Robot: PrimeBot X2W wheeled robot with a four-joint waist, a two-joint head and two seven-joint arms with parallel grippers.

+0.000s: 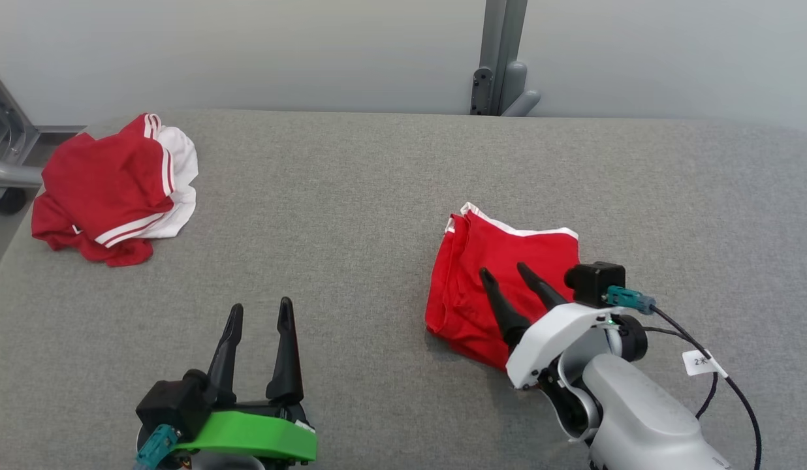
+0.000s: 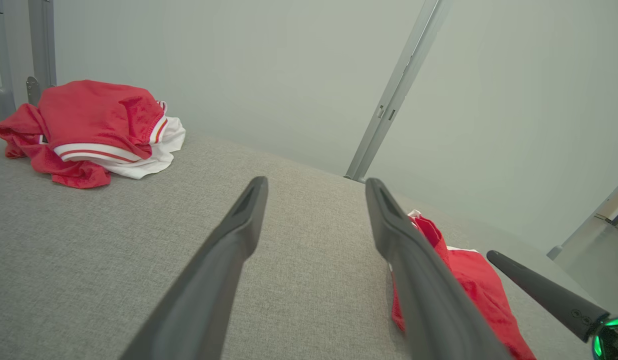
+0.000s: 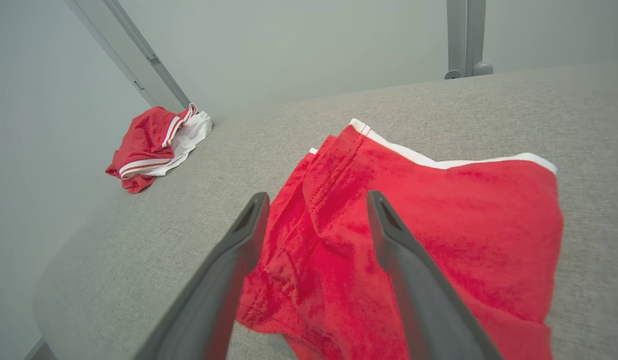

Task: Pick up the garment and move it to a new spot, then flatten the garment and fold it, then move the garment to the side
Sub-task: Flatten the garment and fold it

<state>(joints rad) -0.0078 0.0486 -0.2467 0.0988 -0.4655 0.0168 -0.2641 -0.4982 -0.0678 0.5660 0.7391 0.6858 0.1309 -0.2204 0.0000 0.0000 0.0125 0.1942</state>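
The folded red garment [image 1: 508, 245] lies lengthwise near-to-far, white hem at the far end — the right gripper [image 1: 504, 268] has its fingers apart over it.

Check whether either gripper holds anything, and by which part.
Nothing is held. The right gripper is open over the folded red garment; the left gripper is open and empty.

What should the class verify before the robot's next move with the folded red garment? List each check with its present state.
1. Right end effector open above the garment, gripping nothing: ok.
2. Left end effector open and empty: ok.
3. Red garment folded and resting on the table: ok.
4. Fold lies smooth: not ok, its left edge is rumpled.
5. Crumpled pile well apart from the garment: ok.
6. Garment at its final side spot: cannot tell.
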